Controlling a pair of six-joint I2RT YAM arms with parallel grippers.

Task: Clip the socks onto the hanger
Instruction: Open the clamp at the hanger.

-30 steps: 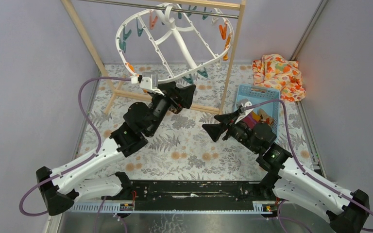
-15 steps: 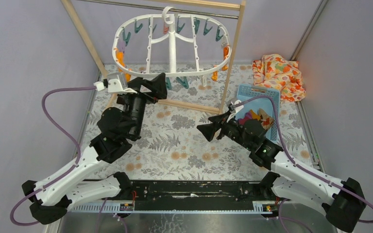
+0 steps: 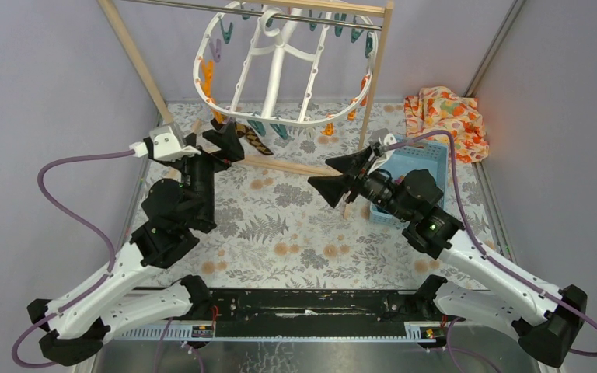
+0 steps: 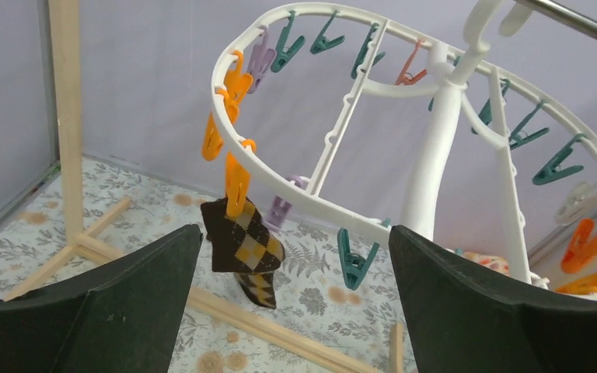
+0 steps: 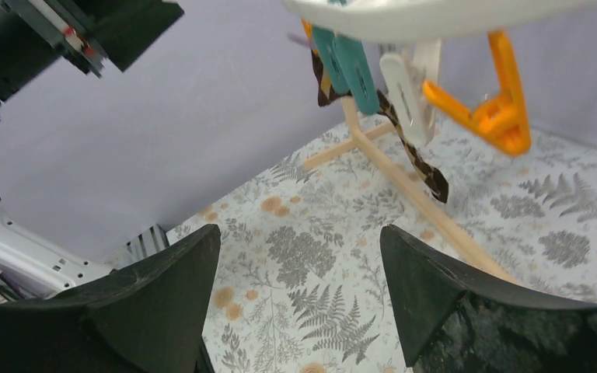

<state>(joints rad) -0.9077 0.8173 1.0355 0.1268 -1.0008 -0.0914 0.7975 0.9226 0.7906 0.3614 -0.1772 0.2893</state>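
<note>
The white oval hanger (image 3: 280,70) hangs from the rail, tilted, with teal, orange and purple pegs. In the left wrist view an orange peg (image 4: 237,183) on the hanger's rim (image 4: 311,203) holds the dark brown checked sock (image 4: 242,247), which dangles free. The sock (image 3: 253,140) also shows in the top view and in the right wrist view (image 5: 416,155). My left gripper (image 3: 229,141) is open and empty, just short of the sock (image 4: 291,233). My right gripper (image 3: 322,174) is open and empty below the hanger's near rim (image 5: 299,233). The magenta sock is hidden.
The wooden rack's posts (image 3: 136,62) and floor bar (image 3: 295,165) frame the hanger. A blue basket (image 3: 424,155) sits behind my right arm, mostly covered by it. An orange floral cloth (image 3: 445,120) lies at the back right. Purple cables loop beside both arms.
My left gripper has pulled back to the left, away from the hanger. The hanger has swung and tilted, the brown sock hanging on it. My right gripper has risen toward the hanger's rim.
</note>
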